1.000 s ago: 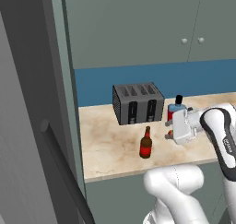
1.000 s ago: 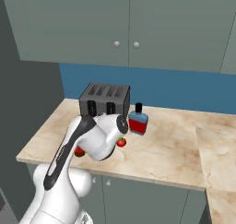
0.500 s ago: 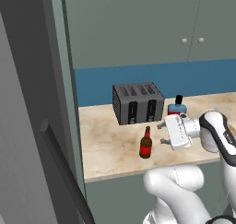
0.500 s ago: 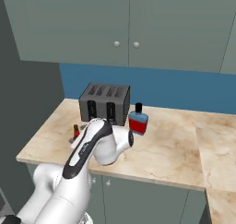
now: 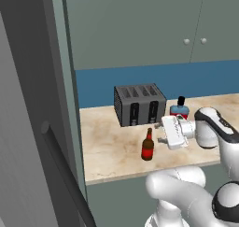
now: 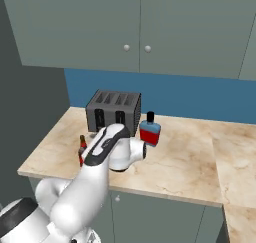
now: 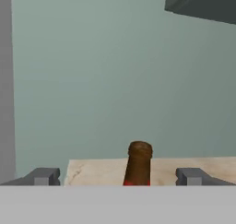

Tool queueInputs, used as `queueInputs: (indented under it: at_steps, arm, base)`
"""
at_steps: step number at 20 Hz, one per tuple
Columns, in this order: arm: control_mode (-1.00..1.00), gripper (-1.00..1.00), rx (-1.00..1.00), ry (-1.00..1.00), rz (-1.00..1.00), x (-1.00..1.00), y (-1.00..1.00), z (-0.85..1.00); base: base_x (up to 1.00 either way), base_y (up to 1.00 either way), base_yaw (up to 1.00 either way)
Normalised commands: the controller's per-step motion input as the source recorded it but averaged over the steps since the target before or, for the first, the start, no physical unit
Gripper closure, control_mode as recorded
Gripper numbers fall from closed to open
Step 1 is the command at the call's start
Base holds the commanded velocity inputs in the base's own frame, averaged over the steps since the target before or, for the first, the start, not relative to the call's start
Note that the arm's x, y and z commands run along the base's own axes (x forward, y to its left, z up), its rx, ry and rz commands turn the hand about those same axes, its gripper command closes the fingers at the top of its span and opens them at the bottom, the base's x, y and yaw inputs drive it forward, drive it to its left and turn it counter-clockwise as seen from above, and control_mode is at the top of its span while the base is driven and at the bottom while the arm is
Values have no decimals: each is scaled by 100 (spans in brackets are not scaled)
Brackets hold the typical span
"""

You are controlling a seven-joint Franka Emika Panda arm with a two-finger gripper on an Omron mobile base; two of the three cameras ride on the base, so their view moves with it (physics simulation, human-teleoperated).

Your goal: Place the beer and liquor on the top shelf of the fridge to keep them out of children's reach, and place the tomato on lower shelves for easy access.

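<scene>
The beer (image 5: 148, 146), a slim brown bottle with a red label, stands near the front of the counter (image 5: 107, 146). My gripper (image 5: 161, 131) is level with it just to its right, open and holding nothing. In the hand view the beer's neck (image 7: 138, 165) stands ahead, between the spread fingertips (image 7: 44, 176), slightly right of centre. The liquor (image 5: 179, 110), blue over red with a black cap, stands behind my hand, right of the toaster. From the right, the arm covers most of the beer (image 6: 81, 148), while the liquor (image 6: 149, 131) is in plain sight. The fridge (image 5: 28, 128) rises at the left. The tomato and the fridge's shelves are hidden.
A dark toaster (image 5: 139, 103) sits at the back of the counter against the blue wall. The fridge's long dark handle (image 5: 63, 170) juts out at the lower left. Grey-green cupboards (image 6: 135, 27) hang above. The counter (image 6: 200, 157) runs on to the right.
My hand has moved left and lower, towards the beer, and now points at it. The gripper stays open. The bottles have not moved.
</scene>
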Motion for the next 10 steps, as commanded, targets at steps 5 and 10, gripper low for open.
queueInputs:
  at_steps: [5,10]
  arm:
    - [-100,-100,0,0,0,32,0,-28]
    - [-100,-100,0,0,0,30,0,-30]
  base:
    - [0,0,0]
    - [0,0,0]
